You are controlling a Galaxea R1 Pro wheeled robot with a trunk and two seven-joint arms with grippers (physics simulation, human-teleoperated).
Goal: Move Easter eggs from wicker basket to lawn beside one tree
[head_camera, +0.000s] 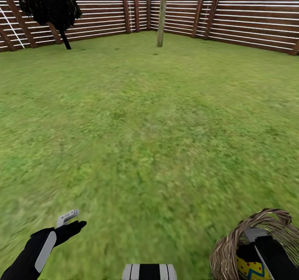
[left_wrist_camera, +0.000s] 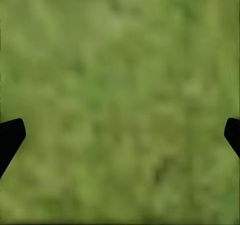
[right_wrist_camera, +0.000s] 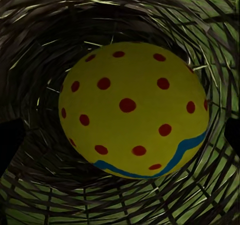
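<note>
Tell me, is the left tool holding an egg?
No, the left tool hangs open over bare lawn with nothing between its fingers.

A wide, flat stretch of green grass [head_camera: 149,118] fills the ground, mottled with lighter and darker patches and turning blurry toward the near edge. A fence [head_camera: 249,18] of horizontal reddish-brown slats on reddish-brown wooden posts closes the yard on the far side, angling in from both sides to a corner at the back. In front of that corner a slim, straight, pale grey-brown trunk [head_camera: 161,14] rises out of the top of the head view. At the far left a small dark tree [head_camera: 50,2] with a black, ragged crown stands on a thin leaning stem beside the fence. The light is even and soft, with no strong shadows on the grass.
</note>
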